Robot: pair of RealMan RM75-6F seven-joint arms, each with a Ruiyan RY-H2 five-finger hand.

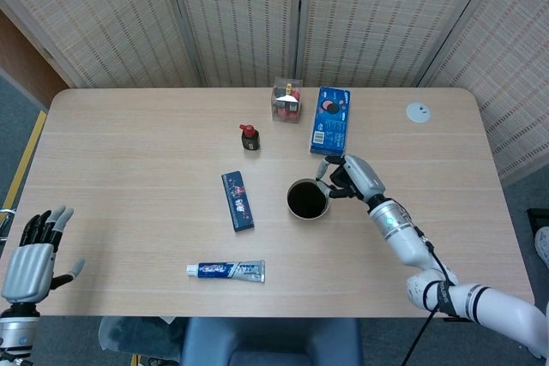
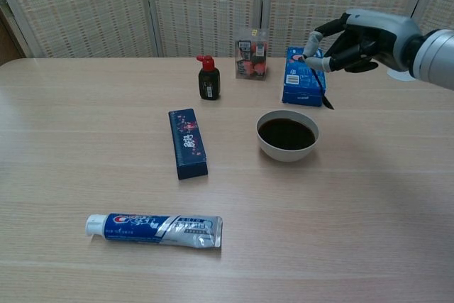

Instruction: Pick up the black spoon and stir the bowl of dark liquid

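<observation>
The white bowl (image 1: 307,200) of dark liquid (image 2: 286,133) stands at the table's middle right. My right hand (image 1: 350,176) hovers above the bowl's far right rim, well off the table in the chest view (image 2: 358,39). It pinches the thin black spoon (image 2: 323,94), which hangs slanting down, its lower end just above the bowl's back right edge and clear of the liquid. My left hand (image 1: 34,255) is at the near left corner, over the table top, fingers spread and holding nothing.
A toothpaste tube (image 2: 156,230) lies near the front. A dark blue box (image 2: 188,142) lies left of the bowl. Behind it stand a red-capped black bottle (image 2: 208,78), a clear box (image 2: 251,54) and a blue packet (image 2: 304,76). A white disc (image 1: 418,112) sits far right.
</observation>
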